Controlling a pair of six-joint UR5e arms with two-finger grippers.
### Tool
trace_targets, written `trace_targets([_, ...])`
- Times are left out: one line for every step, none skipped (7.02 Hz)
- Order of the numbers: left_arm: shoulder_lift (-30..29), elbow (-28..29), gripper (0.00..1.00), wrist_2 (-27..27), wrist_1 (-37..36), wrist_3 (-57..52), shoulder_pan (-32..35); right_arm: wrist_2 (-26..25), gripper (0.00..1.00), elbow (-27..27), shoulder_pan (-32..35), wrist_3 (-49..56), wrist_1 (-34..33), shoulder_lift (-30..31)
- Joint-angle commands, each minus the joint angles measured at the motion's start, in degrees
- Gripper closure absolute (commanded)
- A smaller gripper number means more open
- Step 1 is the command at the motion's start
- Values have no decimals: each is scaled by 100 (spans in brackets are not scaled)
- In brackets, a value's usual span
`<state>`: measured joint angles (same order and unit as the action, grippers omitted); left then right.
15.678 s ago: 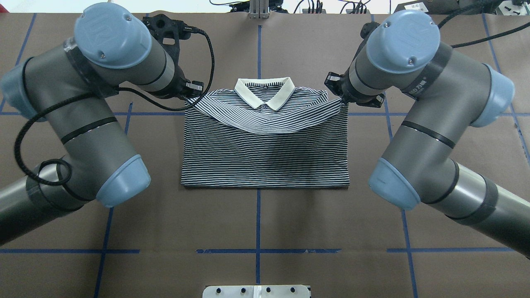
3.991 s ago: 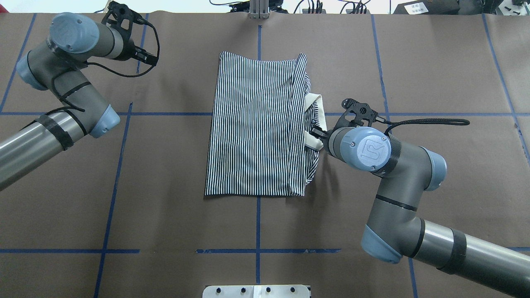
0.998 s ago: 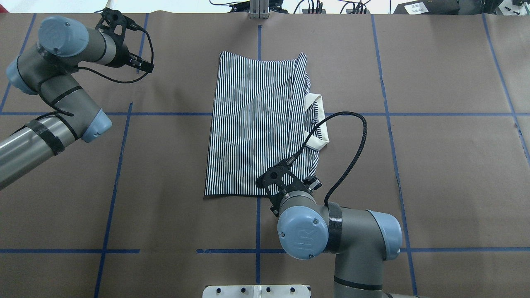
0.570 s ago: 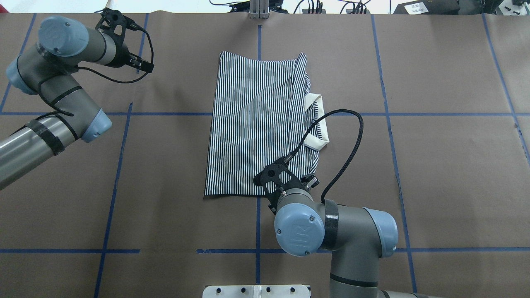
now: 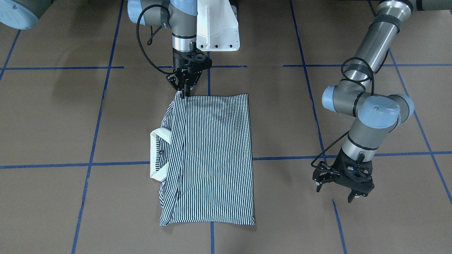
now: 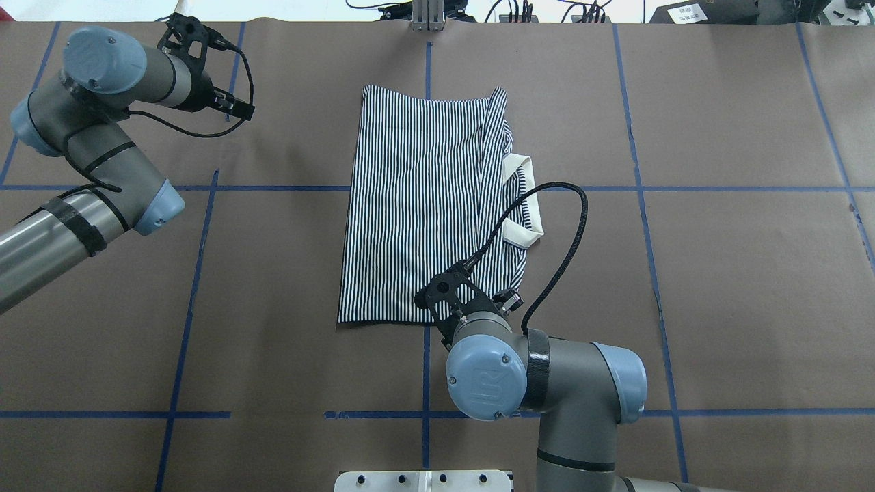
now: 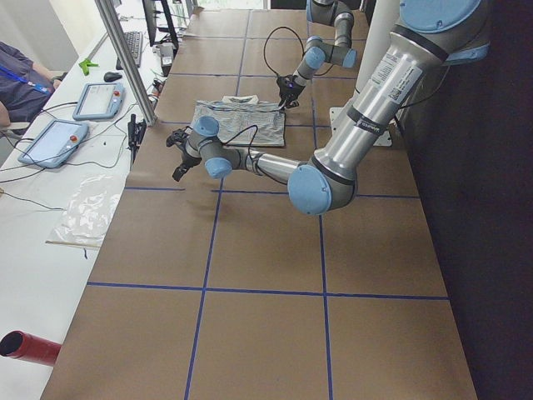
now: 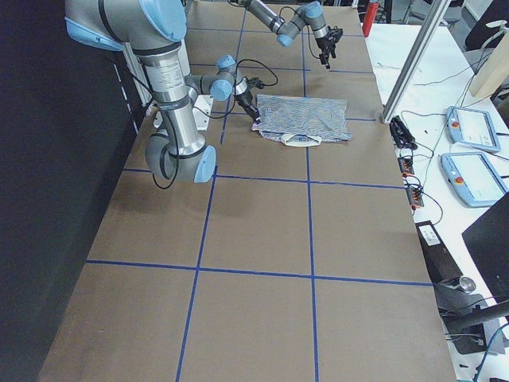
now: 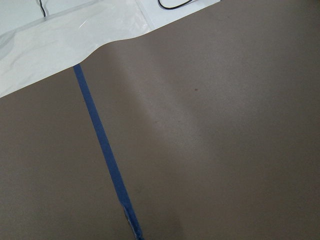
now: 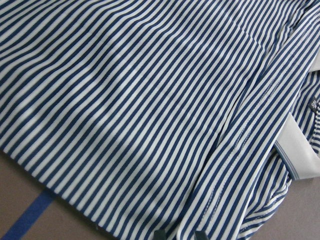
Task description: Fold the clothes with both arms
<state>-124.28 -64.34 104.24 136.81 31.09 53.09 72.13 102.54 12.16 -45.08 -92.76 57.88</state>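
The striped polo shirt (image 5: 212, 148) lies folded in a long rectangle mid-table (image 6: 424, 205), its cream collar (image 5: 155, 151) sticking out on my right side (image 6: 526, 205). My right gripper (image 5: 184, 93) points down at the shirt's near right corner. In the right wrist view its fingertips (image 10: 160, 234) stand close together with the striped hem between them. In the overhead view the wrist hides them. My left gripper (image 5: 335, 194) hangs open and empty over bare table at the far left (image 6: 232, 108), well away from the shirt.
The white pedestal base (image 5: 217, 31) stands at the table's near edge. Blue tape lines (image 6: 205, 188) cross the brown table cover. An aluminium post (image 7: 125, 58), tablets (image 7: 96, 100) and a clear plastic sheet (image 9: 65, 45) lie beyond the far edge.
Since the first frame the shirt has been folded narrower. The right arm went from the collar to the near edge, then crept slightly left onto the hem. The left arm moved away from the shirt and down, and its gripper opened.
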Motion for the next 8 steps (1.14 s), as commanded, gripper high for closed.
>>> trace_targets([0, 0, 0, 0, -6, 2, 0, 2, 87, 3, -3, 16, -14, 39])
trace_targets([0, 0, 0, 0, 3, 2, 0, 2, 100, 12, -3, 8, -14, 30])
trace_targets([0, 0, 0, 0, 3, 2, 0, 2, 100, 73, 41, -1, -14, 39])
trace_targets([0, 0, 0, 0, 3, 2, 0, 2, 100, 247, 111, -27, -31, 56])
trace_targets([0, 0, 0, 0, 3, 2, -9, 11, 100, 510, 225, -28, -49, 213])
trace_targets([-9, 0, 0, 0, 3, 2, -9, 46, 100, 739, 287, -62, -49, 510])
trace_targets([-9, 0, 0, 0, 3, 11, -18, 38, 100, 802, 287, -237, -32, 835])
trace_targets([-9, -9, 0, 0, 3, 98, -18, 38, 100, 1055, 279, -604, -32, 1152])
